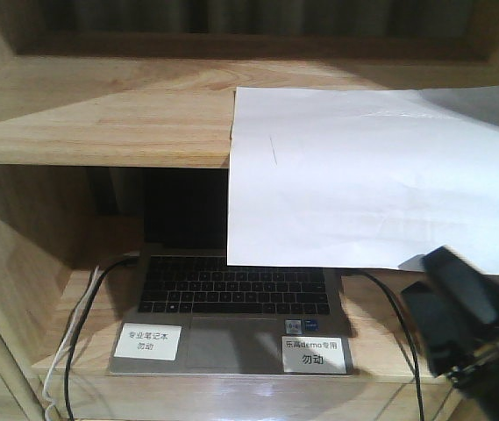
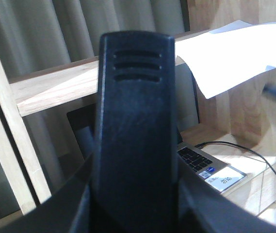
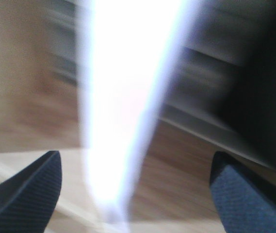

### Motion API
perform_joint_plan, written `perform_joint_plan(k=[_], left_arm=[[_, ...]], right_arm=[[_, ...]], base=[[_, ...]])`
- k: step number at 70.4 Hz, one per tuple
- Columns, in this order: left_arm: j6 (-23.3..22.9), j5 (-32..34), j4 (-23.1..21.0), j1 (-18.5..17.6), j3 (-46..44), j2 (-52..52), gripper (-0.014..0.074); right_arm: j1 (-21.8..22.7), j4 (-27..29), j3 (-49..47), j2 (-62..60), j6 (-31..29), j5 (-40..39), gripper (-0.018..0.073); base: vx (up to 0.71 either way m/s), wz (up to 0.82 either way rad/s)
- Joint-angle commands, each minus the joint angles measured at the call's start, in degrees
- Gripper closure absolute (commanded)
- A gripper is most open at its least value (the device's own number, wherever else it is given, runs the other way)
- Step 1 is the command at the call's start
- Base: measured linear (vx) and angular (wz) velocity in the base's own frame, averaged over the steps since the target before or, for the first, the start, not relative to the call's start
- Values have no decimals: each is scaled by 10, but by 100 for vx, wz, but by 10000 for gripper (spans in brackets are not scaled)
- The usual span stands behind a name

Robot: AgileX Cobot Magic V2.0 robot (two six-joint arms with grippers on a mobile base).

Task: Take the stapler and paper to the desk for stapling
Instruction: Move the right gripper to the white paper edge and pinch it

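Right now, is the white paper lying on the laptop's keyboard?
No, the paper rests on the shelf above, its front part hanging over the edge above the laptop.

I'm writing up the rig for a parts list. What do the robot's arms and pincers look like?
Both are black. The right pincer has two broad fingertips whose pads carry a fine dotted, dark blue-grey texture. From the front, the right arm is a glossy, angular black housing. The left pincer shows a matte black finger with three slots near its tip. No markings are visible.
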State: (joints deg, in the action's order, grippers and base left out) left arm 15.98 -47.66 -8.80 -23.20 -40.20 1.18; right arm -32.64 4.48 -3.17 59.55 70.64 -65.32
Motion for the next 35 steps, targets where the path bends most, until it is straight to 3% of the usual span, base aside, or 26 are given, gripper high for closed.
perform_joint_plan(k=[1,18,35], left_arm=[[0,65,-9,-1,-11,-10,603],[0,65,-9,-1,-11,-10,603],[0,65,-9,-1,-11,-10,603]], right_arm=[[0,10,-14,15,-9,-113,-30],[0,39,-15,18,-7,-113,-30],[0,27,-64,18,-25,-113,-30]], base=[[0,0],[0,0],[0,0]])
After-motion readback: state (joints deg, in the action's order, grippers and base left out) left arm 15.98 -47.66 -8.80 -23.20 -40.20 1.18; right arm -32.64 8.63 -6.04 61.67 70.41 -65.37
